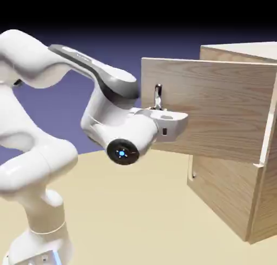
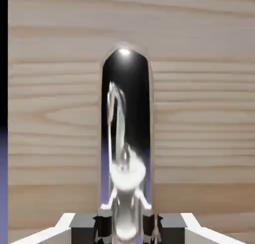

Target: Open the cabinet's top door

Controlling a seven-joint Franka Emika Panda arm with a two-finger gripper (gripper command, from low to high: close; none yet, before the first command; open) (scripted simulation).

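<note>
The light-oak cabinet [image 1: 238, 204] stands at the right of the exterior view. Its top door [image 1: 216, 107] is swung well out from the body, its free edge pointing left toward the arm. My gripper [image 1: 160, 111] is shut on the door's short silver handle [image 1: 158, 95] near that free edge. In the hand view the shiny handle [image 2: 126, 138] rises large between my two grey fingertips [image 2: 103, 223], which press it from both sides, with the door's wood grain [image 2: 199, 113] filling the background.
The lower door [image 1: 216, 193] sits closed below the open one, its small silver handle [image 1: 193, 176] at its left edge. The tan table [image 1: 140, 215] stretches between the arm's base and the cabinet.
</note>
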